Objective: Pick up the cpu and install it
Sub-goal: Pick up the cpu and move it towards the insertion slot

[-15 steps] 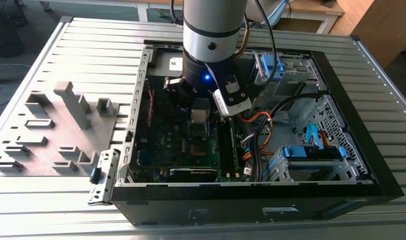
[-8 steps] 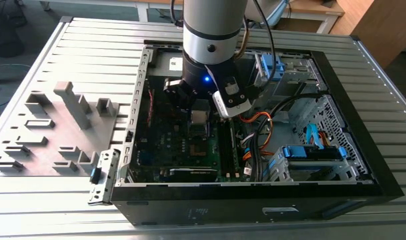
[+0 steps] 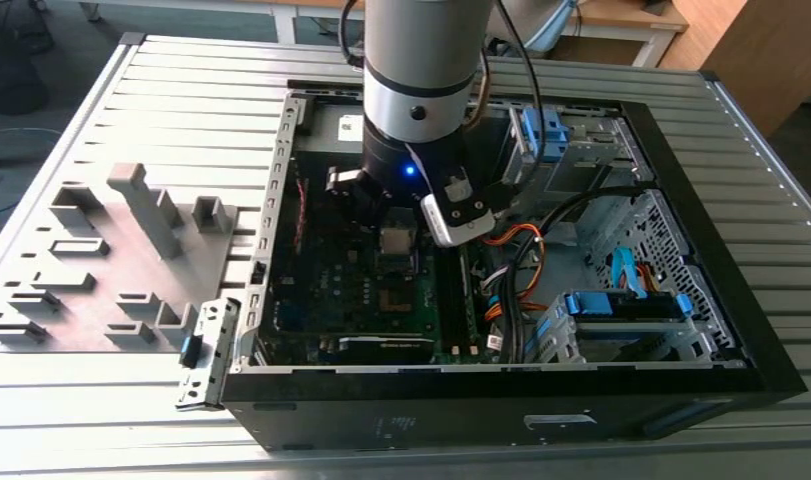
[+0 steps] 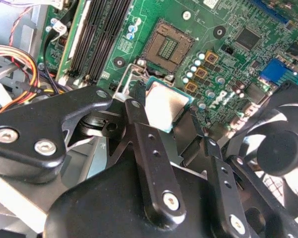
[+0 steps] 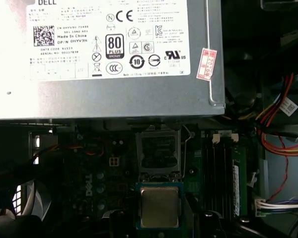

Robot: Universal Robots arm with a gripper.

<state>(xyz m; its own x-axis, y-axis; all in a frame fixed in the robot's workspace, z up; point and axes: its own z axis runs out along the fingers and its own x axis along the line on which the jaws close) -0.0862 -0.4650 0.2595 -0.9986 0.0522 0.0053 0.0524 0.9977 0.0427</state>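
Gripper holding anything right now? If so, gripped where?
Yes. The gripper holds the cpu, with its fingers pinching two opposite side edges. The cpu is above the motherboard, not yet in the open socket.

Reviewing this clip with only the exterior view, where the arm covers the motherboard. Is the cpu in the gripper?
Observer: Yes. In the second wrist view the gripper clamps the cpu by opposite edges.
Operator: Is it seated?
Observer: No. The socket lies open and bare, apart from the cpu.
Operator: Anything close by?
Observer: A black fan sits right beside the gripper.
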